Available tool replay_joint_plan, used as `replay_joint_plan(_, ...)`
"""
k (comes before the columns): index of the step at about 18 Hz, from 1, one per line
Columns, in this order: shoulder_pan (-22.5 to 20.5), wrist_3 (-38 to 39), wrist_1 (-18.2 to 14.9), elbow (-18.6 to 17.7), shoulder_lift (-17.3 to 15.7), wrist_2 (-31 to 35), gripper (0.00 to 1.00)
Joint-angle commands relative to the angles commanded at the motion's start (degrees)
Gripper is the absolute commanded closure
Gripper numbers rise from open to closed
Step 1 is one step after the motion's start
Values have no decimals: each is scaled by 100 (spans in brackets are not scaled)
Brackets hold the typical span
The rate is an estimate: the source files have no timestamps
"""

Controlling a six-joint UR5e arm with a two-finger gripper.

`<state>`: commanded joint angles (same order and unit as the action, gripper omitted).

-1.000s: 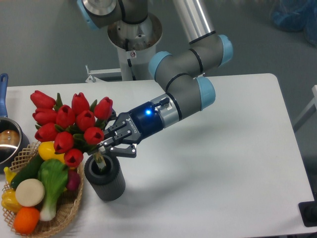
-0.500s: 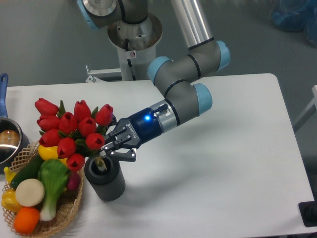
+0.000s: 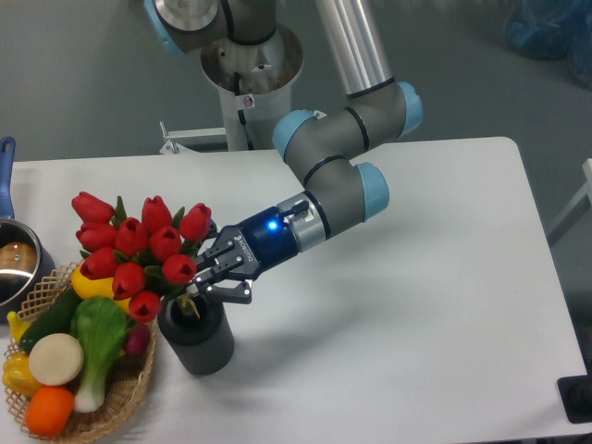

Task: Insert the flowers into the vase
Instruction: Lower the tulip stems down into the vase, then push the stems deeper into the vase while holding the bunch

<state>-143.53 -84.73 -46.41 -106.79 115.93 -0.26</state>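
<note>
Low and left of the frame's centre, the gripper (image 3: 205, 277) has its fingers closed around the green stems of the flowers (image 3: 135, 252), just above the mouth of the vase (image 3: 197, 334). The stem ends reach down into the opening of the vase, which stands upright on the white table (image 3: 416, 305) in the lower left. Compared with a second ago, the arm (image 3: 338, 176) has drawn its elbow in and tipped lower, so the bunch has sunk a little: the red buds sit lower and more to the right, now leaning out over the wicker basket (image 3: 88, 407) of vegetables at the bottom left corner. The vase has not shifted. A steel pot (image 3: 13, 264) with a blue handle sits at the left edge.
</note>
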Motion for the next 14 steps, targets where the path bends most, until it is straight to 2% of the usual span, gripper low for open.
replay_joint_plan(5,9,-439,0,-79,141,9,92)
replay_joint_plan(14,9,-712,0,-88,317,9,92)
